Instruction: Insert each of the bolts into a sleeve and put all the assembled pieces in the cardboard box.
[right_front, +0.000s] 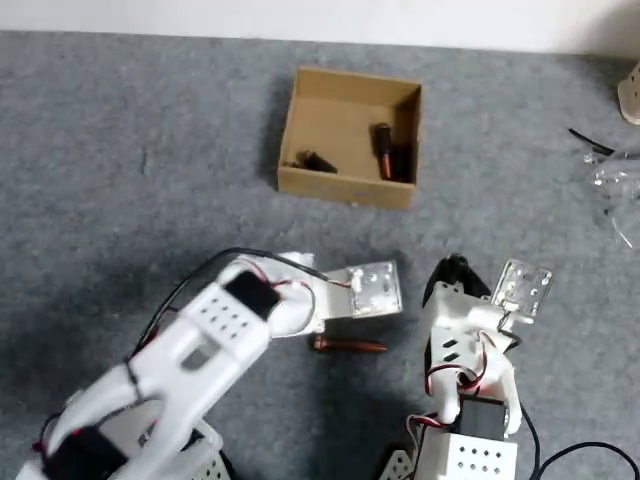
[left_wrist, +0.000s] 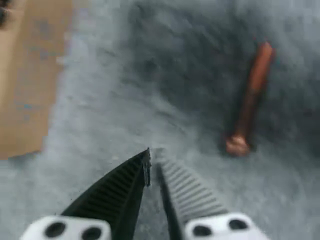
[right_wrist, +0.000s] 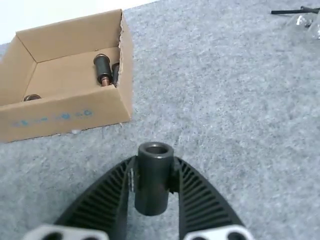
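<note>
Bolt (right_front: 349, 345), lying on the tabletop (right_front: 120, 200) near the left pincer (left_wrist: 153, 155), whose fingers sit almost together on nothing, looks stiff, light and apt to roll, so grip it across mid-shank. The right pincer (right_wrist: 153, 166) is clamped on a dark sleeve (right_wrist: 154, 182), its lower end showing. The bolt's thread is too blurred to judge.

A lab bench, I'd say: grey felt mat (right_wrist: 240, 100) (rough, carpet-like) under my right pincer (right_wrist: 153, 164), white wall (right_wrist: 50, 12) beyond it, loose cable scraps (right_wrist: 290, 10) far to its right.
</note>
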